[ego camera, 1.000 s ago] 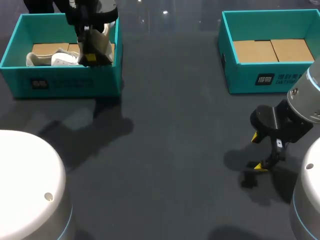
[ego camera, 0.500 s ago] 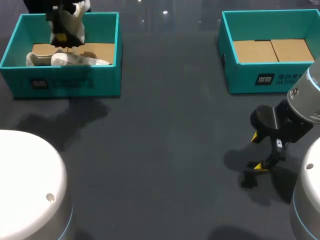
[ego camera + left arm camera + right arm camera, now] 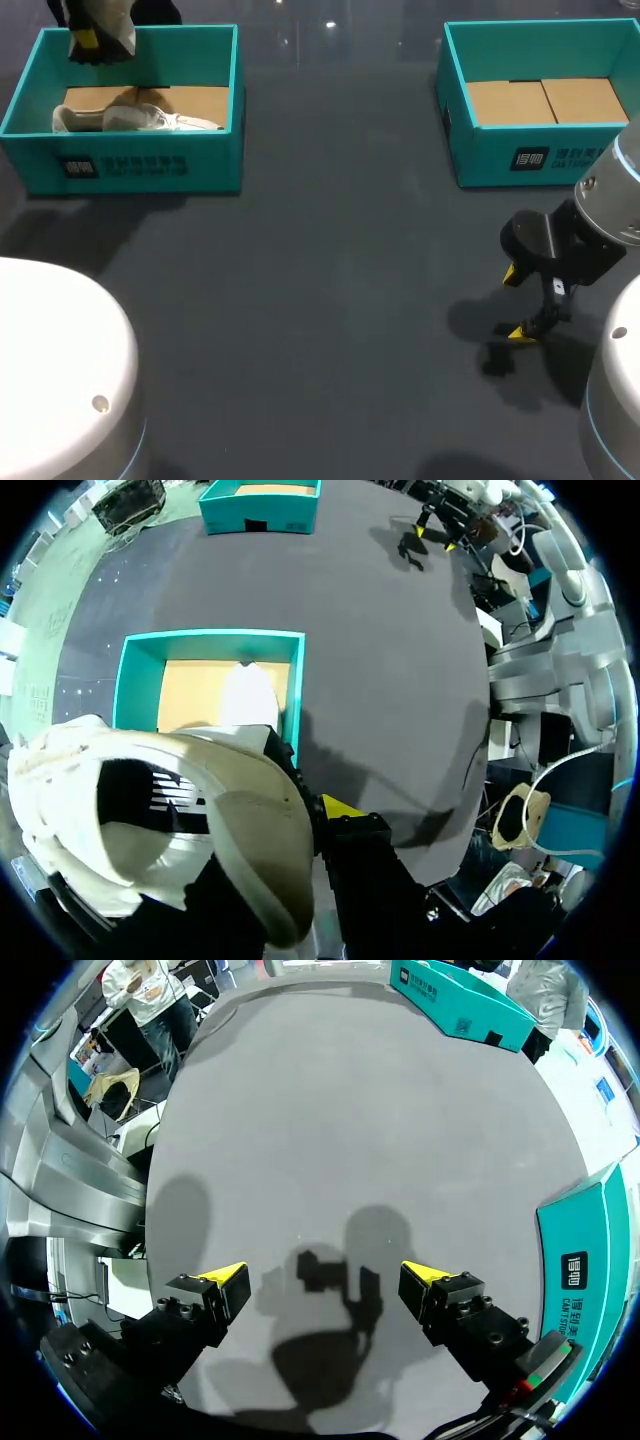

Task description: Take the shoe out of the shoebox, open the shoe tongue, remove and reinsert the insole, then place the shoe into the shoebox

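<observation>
1. The dark grey table (image 3: 330, 260) carries everything.
2. In the head view, a teal cardboard shoebox (image 3: 215, 160) with a brown floor sits at about 10 o'clock. A second teal box (image 3: 480, 160), same sort, is at about 2 o'clock, well apart from it.
3. A white shoe (image 3: 105, 25) is up in the air over the far-left corner of the 10 o'clock shoebox, around 11 o'clock. In the left wrist view the white shoe (image 3: 240, 820) has its opening facing the camera, and the shoebox (image 3: 210, 634) lies below it.
4. Another white shoe (image 3: 130, 120) lies on its side on that box's floor.
5. The left gripper (image 3: 90, 40) is clamped on the lifted shoe's collar. Only one yellow fingertip (image 3: 340, 806) shows, pressed against the rim.
6. The right gripper (image 3: 515, 303) hangs low over bare table at about 4 o'clock. In its own view the right gripper (image 3: 325, 1277) has its fingers wide apart, holding nothing.
</observation>
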`<state>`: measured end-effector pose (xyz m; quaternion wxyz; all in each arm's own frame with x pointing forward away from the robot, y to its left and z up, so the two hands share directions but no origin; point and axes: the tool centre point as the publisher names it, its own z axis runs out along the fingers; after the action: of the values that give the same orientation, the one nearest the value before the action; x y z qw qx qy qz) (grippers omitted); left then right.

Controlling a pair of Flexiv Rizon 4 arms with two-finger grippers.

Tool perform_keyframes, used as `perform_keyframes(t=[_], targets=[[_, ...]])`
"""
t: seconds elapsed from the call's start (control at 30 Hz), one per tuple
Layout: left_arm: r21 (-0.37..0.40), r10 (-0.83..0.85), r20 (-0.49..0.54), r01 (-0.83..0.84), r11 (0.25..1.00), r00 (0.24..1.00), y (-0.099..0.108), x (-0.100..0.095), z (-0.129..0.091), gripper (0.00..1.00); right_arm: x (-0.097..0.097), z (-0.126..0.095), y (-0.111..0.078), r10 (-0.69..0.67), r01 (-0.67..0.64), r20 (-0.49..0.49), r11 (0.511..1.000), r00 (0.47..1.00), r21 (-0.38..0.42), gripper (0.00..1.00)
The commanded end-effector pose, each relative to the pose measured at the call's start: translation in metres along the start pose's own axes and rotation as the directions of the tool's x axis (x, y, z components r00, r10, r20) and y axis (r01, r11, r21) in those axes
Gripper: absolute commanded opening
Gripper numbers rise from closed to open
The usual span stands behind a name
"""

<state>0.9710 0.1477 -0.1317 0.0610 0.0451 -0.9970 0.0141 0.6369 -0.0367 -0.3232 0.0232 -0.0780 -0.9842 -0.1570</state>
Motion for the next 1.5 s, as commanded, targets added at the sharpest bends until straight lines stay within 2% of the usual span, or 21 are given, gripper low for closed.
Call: perform_keyframes(t=[0.03, 0.07, 0.13, 0.27, 0.3, 0.37, 0.4, 0.77, 0.9, 0.97, 1.0, 1.03, 1.1, 1.17, 1.23, 1.27, 1.5], targets=[[0.007, 0.034, -0.04, -0.033, 0.999, 0.999, 0.009, -0.023, 0.004, 0.0, 0.001, 0.0, 0.0, 0.0, 0.0, 0.002, 1.0, 1.0, 0.0, 1.0], [-0.026, 0.042, -0.039, -0.043, 0.999, 0.998, 0.015, -0.033, 0.004, 0.0, 0.001, 0.0, 0.0, 0.0, 0.0, 0.002, 1.0, 1.0, 0.0, 1.0], [-0.031, 0.061, -0.066, -0.063, 0.998, 0.996, 0.03, -0.051, 0.003, 0.0, 0.001, 0.0, 0.0, 0.0, 0.0, 0.002, 1.0, 1.0, 0.0, 1.0], [-0.047, 0.063, -0.056, -0.066, 0.997, 0.996, 0.056, -0.082, 0.0, 0.0, 0.001, 0.0, 0.0, 0.0, 0.0, 0.002, 1.0, 1.0, 0.0, 1.0], [-0.067, 0.029, -0.042, -0.032, 0.997, 0.999, 0.061, -0.089, -0.001, 0.0, 0.001, 0.0, 0.0, 0.0, 0.0, 0.002, 1.0, 1.0, 0.0, 1.0], [-0.074, 0.102, -0.053, -0.105, 0.992, 0.993, 0.07, -0.101, -0.004, 0.0, 0.001, 0.0, 0.0, 0.0, 0.0, 0.002, 1.0, 1.0, 0.0, 1.0], [-0.076, 0.078, -0.065, -0.083, 0.994, 0.995, 0.074, -0.109, -0.005, 0.0, 0.001, 0.0, 0.0, 0.0, 0.0, 0.002, 1.0, 1.0, 0.0, 1.0], [-0.076, 0.078, -0.065, -0.083, 0.994, 0.995, 0.074, -0.109, -0.005, 0.0, 0.001, 0.0, 0.0, 0.0, 0.0, 0.002, 1.0, 1.0, 0.0, 1.0], [-0.01, 0.214, -0.106, -0.216, 0.976, 0.971, 0.088, -0.131, 0.002, 0.0, 0.001, 0.0, 0.0, 0.0, 0.0, 0.002, 1.0, 1.0, 0.0, 1.0], [-0.018, 0.357, -0.095, -0.36, 0.933, 0.929, 0.097, -0.138, 0.005, 0.0, 0.001, 0.0, 0.0, 0.0, 0.0, 0.002, 1.0, 1.0, 0.0, 1.0], [-0.039, 0.37, -0.076, -0.374, 0.927, 0.926, 0.101, -0.141, 0.006, 0.0, 0.001, 0.0, 0.0, 0.0, 0.0, 0.002, 1.0, 1.0, 0.0, 1.0], [-0.047, 0.461, -0.075, -0.465, 0.884, 0.884, 0.105, -0.143, 0.008, 0.0, 0.001, 0.0, 0.0, 0.0, 0.0, 0.002, 1.0, 1.0, 0.0, 1.0], [-0.093, 0.518, -0.053, -0.52, 0.849, 0.854, 0.111, -0.147, 0.011, 0.0, 0.001, 0.0, 0.0, 0.0, 0.0, 0.002, 1.0, 1.0, 0.0, 1.0], [-0.137, 0.672, -0.026, -0.669, 0.731, 0.74, 0.12, -0.144, 0.011, 0.0, 0.001, 0.0, 0.0, 0.0, 0.0, 0.002, 1.0, 1.0, 0.0, 1.0], [-0.25, 0.781, 0.0, -0.756, 0.605, 0.625, 0.13, -0.143, 0.017, 0.0, 0.001, 0.0, 0.0, 0.0, 0.0, 0.002, 1.0, 1.0, 0.0, 1.0], [-0.297, 0.787, 0.001, -0.751, 0.589, 0.617, 0.133, -0.146, 0.019, 0.0, 0.001, 0.0, 0.0, 0.0, 0.0, 0.002, 1.0, 1.0, 0.0, 1.0], [-0.297, 0.787, 0.001, -0.751, 0.589, 0.617, 0.133, -0.146, 0.019, 0.0, 0.001, 0.0, 0.0, 0.0, 0.0, 0.002, 1.0, 1.0, 0.0, 1.0]])
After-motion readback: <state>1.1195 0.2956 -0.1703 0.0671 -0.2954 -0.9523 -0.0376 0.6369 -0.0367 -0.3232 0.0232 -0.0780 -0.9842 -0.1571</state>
